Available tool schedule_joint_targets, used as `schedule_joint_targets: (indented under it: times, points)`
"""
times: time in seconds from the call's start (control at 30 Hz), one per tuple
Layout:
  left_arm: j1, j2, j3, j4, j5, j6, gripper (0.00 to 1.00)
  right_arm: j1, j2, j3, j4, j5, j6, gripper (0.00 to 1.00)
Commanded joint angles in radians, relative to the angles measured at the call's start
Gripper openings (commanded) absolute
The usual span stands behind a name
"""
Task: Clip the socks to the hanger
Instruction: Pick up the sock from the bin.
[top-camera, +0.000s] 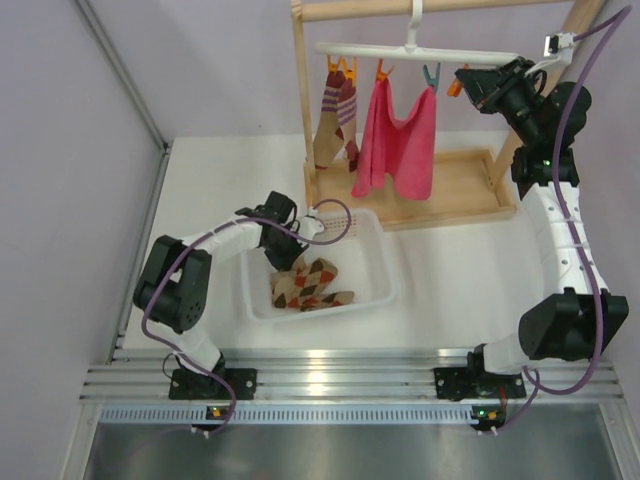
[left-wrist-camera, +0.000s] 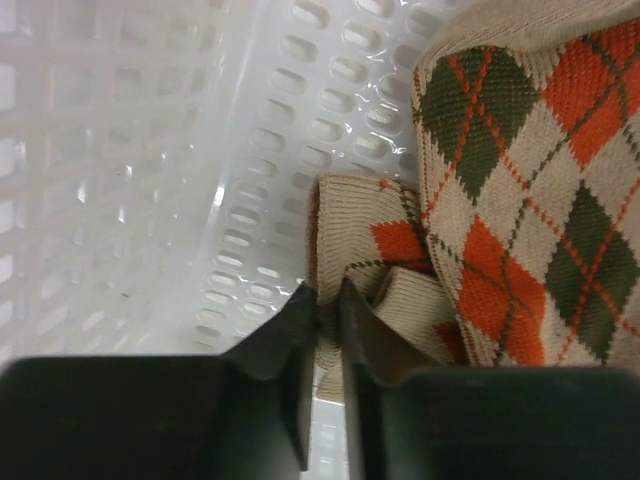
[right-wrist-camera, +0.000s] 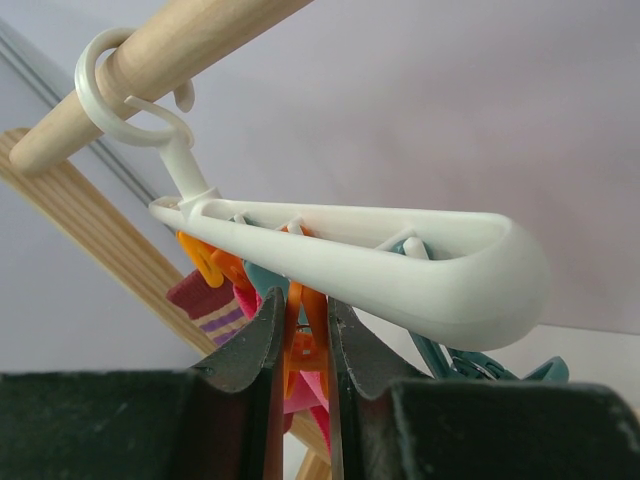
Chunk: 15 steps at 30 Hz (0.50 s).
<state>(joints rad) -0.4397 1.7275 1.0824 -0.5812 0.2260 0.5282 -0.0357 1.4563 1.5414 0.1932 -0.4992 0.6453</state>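
Argyle socks (top-camera: 310, 283) lie heaped in a white basket (top-camera: 372, 245). My left gripper (top-camera: 296, 243) reaches into the basket and is shut on the tan cuff of one sock (left-wrist-camera: 345, 225); the jaws (left-wrist-camera: 325, 300) pinch the ribbed edge, with another argyle sock (left-wrist-camera: 530, 180) lying beside it. The white hanger (top-camera: 415, 52) hangs from the wooden rod. My right gripper (top-camera: 466, 84) is at its right end, shut on an orange clip (right-wrist-camera: 300, 345) under the hanger bar (right-wrist-camera: 400, 265); the fingertips (right-wrist-camera: 305, 300) squeeze the clip's handles.
A maroon-and-tan striped sock (top-camera: 335, 125) and a pink cloth (top-camera: 398, 140) hang clipped on the hanger. The wooden rack frame (top-camera: 440, 195) stands behind the basket. A teal clip (right-wrist-camera: 455, 360) hangs left of the orange one. The wooden rod (right-wrist-camera: 170, 55) carries the hanger's hook.
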Motion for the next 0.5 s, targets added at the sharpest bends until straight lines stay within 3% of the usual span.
schedule_joint_targets:
  times: [0.0, 0.13, 0.47]
  points:
    - [-0.004, -0.028, 0.04, 0.028, 0.051, -0.023, 0.12, 0.003, -0.017, 0.065, 0.063, -0.03, -0.01, 0.0]
    - [-0.039, -0.138, 0.129, 0.009, 0.114, -0.075, 0.0, 0.003, -0.024, 0.065, 0.068, -0.029, -0.012, 0.0]
    - [-0.116, -0.313, 0.226, -0.041, 0.069, -0.145, 0.0, 0.003, -0.03, 0.074, 0.071, -0.029, -0.012, 0.0]
